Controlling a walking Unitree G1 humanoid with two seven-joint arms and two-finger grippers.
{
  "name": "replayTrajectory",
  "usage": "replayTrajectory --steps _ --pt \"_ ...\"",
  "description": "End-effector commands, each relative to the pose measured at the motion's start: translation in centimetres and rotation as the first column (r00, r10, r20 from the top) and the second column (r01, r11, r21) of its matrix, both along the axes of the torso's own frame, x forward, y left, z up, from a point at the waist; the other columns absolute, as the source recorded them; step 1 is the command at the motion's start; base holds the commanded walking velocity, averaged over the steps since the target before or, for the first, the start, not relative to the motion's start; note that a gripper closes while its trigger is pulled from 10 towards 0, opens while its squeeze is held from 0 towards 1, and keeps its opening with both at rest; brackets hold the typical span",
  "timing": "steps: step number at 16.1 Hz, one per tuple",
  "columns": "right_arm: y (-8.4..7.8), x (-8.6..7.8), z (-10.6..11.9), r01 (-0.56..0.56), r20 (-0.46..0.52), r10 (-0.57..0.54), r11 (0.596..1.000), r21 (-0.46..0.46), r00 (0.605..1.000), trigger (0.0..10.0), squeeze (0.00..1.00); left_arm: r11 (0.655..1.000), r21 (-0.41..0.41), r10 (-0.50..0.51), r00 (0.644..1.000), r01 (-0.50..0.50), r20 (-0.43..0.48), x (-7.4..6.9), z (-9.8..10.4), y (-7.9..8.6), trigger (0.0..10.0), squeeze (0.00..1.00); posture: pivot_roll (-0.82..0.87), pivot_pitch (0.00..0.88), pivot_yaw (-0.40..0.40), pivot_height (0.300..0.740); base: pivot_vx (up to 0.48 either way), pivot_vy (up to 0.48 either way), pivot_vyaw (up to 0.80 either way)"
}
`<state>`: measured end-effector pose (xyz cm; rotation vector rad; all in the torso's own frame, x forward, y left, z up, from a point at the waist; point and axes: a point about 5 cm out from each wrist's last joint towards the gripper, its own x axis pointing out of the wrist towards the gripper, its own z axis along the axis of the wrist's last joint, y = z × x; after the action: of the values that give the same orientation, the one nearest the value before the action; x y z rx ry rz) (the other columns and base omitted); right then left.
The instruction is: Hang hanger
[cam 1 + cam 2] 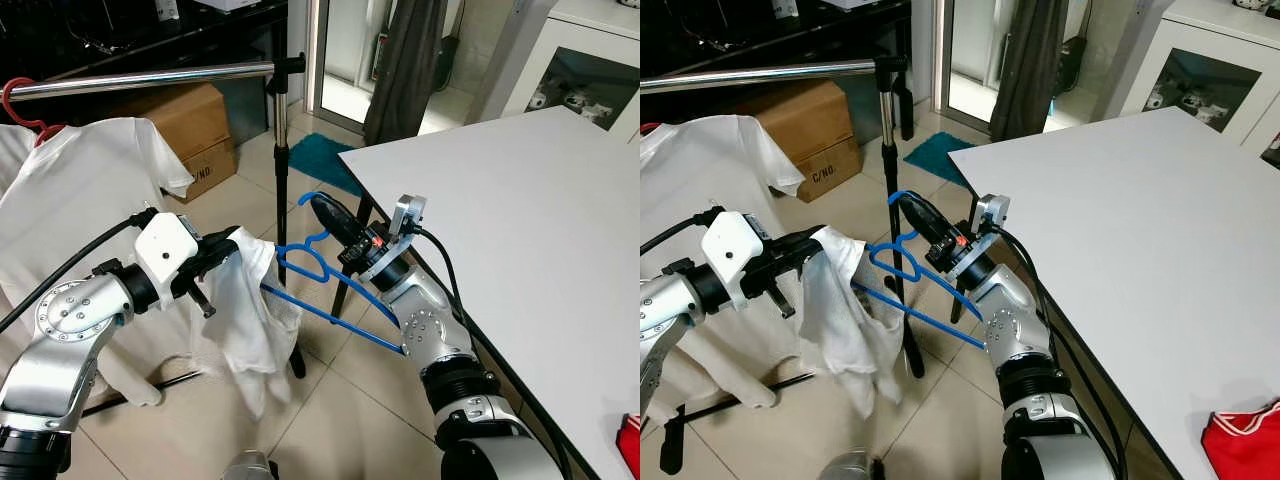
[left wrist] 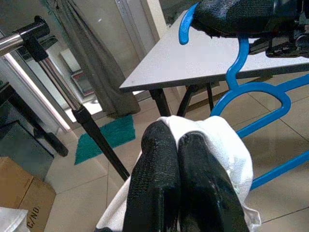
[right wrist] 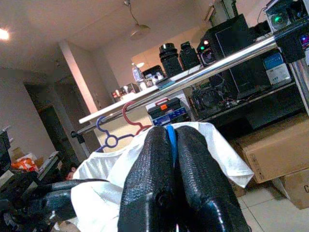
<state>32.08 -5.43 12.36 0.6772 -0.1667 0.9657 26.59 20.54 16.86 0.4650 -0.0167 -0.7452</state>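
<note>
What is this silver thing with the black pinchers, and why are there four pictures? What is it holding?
It is a robot with two silver arms. Two pictures come from cameras in its head, looking down at its own arms. The other two come from little cameras on its wrists, looking along its black fingers.

The right gripper has its jaws shut on the hook of a blue hanger. The left gripper has its jaws shut on a white shirt draped over one end of that hanger.

Behind is a metal clothes rail where another white shirt already hangs on a red hanger. To the robot's right stands a white table with something red at its near edge.
</note>
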Motion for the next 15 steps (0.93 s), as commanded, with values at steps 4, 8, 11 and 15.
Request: replayTrajectory --steps 4,8,11,15 --pt "3.0 -0.3 1.4 -0.041 0.029 0.039 0.996 0.078 0.999 10.0 0.0 1.0 -0.016 -0.009 0.998 0.01 0.059 0.3 1.3 -0.2 10.0 0.0 0.19 0.0 -0.002 0.74 0.0 0.0 0.0" --pt "-0.7 0.4 2.9 0.122 0.052 -0.129 0.985 0.125 0.99 10.0 0.0 0.954 -0.206 0.247 0.961 -0.218 0.125 2.6 1.2 0.3 10.0 0.0 0.15 0.0 0.011 0.74 0.0 0.0 0.0" --pt "-2.0 0.1 3.3 0.161 0.088 -0.17 0.982 0.099 0.982 10.0 0.0 0.935 -0.253 0.287 0.948 -0.247 0.135 2.9 0.8 -0.4 10.0 0.0 0.14 0.0 0.013 0.74 0.0 0.0 0.0" --pt "-4.1 -1.0 3.1 0.211 0.095 -0.215 0.976 0.054 0.972 10.0 0.0 0.931 -0.285 0.276 0.951 -0.228 0.14 2.8 0.5 -1.1 10.0 0.0 0.1 0.0 0.021 0.74 0.0 0.0 0.0"
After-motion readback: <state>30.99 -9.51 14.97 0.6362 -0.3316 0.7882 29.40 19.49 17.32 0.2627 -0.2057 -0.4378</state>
